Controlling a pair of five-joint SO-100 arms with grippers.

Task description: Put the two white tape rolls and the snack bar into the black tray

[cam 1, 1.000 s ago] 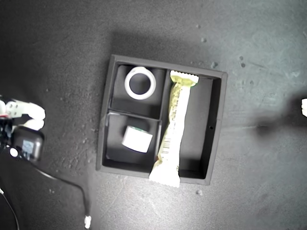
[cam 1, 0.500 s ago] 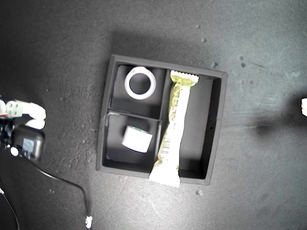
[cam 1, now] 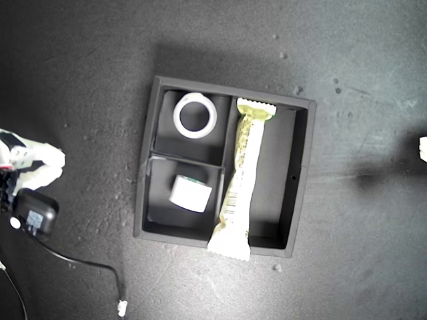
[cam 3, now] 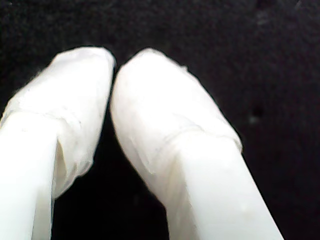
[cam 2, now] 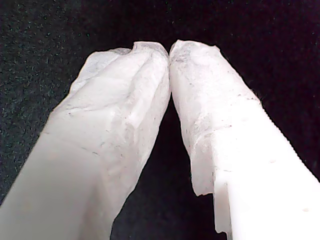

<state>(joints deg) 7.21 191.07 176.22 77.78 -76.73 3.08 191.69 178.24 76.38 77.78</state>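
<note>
Rolls: flat ring (cam 1: pixel 195 115) and thick roll (cam 1: pixel 191 193) each fill a small tray (cam 1: pixel 303 180) compartment.
Bar (cam 1: pixel 241 179): in the long compartment, one end overhanging the wall; you might seat it.
Pincers: first (cam 2: pixel 169 47) and second (cam 3: pixel 114 62) both closed, empty.

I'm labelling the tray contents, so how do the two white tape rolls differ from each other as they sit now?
The wider tape roll lies flat, its large hole facing up and showing the black tray floor; the smaller tape roll is tipped, presenting a solid white side with a hint of green at its edge. The wider one is a thin ring; the smaller one looks thicker and blockier. Each is white and has its own small compartment.
</note>
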